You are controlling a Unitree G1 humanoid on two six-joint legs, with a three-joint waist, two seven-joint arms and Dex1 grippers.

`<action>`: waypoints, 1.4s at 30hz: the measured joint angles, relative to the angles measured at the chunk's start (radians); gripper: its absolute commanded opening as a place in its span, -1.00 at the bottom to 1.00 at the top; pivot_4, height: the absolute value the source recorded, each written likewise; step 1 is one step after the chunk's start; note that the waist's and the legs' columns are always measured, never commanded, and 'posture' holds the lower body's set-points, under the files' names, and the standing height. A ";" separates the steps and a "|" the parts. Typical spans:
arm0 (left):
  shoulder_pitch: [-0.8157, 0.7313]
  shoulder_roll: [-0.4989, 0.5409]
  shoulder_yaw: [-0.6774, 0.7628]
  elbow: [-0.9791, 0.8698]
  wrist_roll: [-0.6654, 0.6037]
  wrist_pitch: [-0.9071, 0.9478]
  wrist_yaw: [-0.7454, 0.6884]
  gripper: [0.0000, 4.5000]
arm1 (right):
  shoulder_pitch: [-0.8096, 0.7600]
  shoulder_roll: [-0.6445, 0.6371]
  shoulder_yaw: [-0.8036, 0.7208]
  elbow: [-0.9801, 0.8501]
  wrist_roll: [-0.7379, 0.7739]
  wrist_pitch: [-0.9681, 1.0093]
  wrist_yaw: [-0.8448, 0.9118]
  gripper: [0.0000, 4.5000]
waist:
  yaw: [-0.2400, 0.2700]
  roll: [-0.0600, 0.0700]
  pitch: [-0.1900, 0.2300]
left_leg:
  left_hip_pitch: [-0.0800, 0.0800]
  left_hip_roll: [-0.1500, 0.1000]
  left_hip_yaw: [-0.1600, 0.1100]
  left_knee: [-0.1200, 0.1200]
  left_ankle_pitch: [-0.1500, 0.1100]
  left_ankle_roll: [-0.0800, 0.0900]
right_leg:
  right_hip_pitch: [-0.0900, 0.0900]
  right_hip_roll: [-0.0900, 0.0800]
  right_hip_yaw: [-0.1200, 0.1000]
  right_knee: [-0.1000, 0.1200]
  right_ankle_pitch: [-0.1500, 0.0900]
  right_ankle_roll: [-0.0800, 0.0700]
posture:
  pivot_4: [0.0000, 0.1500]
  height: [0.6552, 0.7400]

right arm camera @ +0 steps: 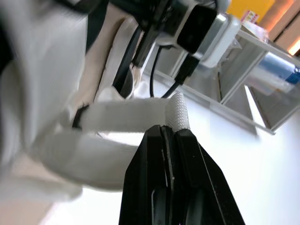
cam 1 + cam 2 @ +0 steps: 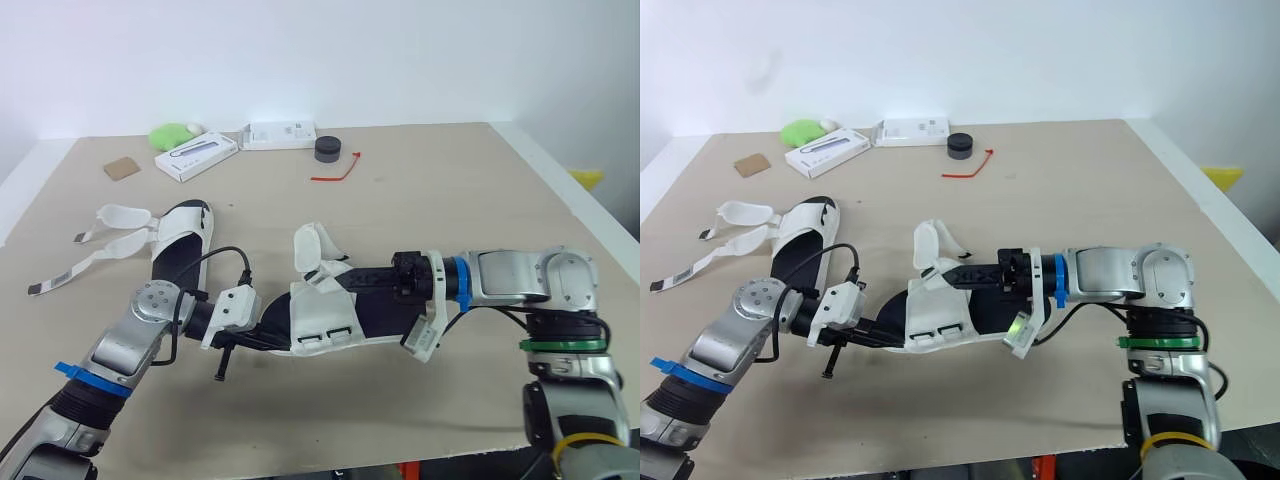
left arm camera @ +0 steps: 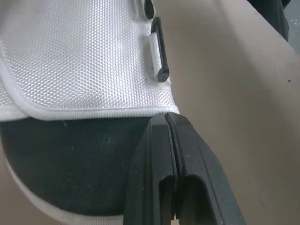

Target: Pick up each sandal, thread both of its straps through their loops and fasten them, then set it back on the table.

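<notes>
- While both arms are reaching in from the sides, the middle sandal is sitting between them near the front of the table
- the left gripper is pressing its fingers tight together right at that sandal's rim
- the right gripper is pinching a white strap of the same sandal
- the other sandal is lying well apart on the left; its straps are hanging loose

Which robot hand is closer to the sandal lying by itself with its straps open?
Left. The left gripper is close by the lone sandal; the right gripper is farther, at the held sandal's other end.
</notes>
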 measured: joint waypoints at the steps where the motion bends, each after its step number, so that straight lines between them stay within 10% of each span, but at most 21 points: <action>1: 0.000 0.000 0.000 0.001 0.000 -0.005 -0.005 -1.00 | 0.008 -0.044 0.060 -0.020 -0.067 0.071 -0.117 -0.93 | 0.000 0.000 0.000 | -0.001 -0.001 0.000 0.000 0.000 0.000 | 0.000 0.000 0.001 0.000 0.000 -0.001 | 1.00 1.00; 13: 0.005 0.000 0.000 0.028 0.000 -0.053 -0.024 -1.00 | -0.051 -0.178 0.358 0.151 0.083 0.137 -0.270 -0.93 | -0.022 -0.004 0.000 | 0.004 -0.002 0.011 -0.003 -0.004 0.006 | 0.003 0.000 0.016 -0.002 -0.004 0.010 | 1.00 1.00; 23: 0.006 0.002 -0.004 0.030 -0.002 -0.068 -0.039 -1.00 | -0.114 -0.318 0.832 0.290 1.193 0.195 0.417 0.94 | -0.032 -0.004 0.000 | 0.011 -0.002 0.016 -0.003 -0.012 0.021 | 0.004 -0.002 0.019 -0.004 -0.002 0.011 | 1.00 1.00; 31: 0.005 0.008 -0.007 0.023 -0.006 -0.054 -0.036 -1.00 | 0.011 -0.519 0.803 -0.251 2.088 0.874 1.124 0.97 | -0.020 -0.003 0.000 | 0.012 0.001 0.012 -0.003 -0.012 0.022 | 0.002 -0.011 0.008 -0.002 -0.004 0.008 | 1.00 1.00; 42: -0.008 0.008 -0.018 0.002 -0.007 -0.011 -0.034 -1.00 | 0.108 -0.447 0.541 -0.525 2.328 1.605 1.190 0.97 | 0.005 -0.003 -0.001 | 0.005 0.002 0.005 -0.002 -0.012 0.021 | -0.003 -0.011 -0.005 -0.001 -0.007 0.009 | 1.00 1.00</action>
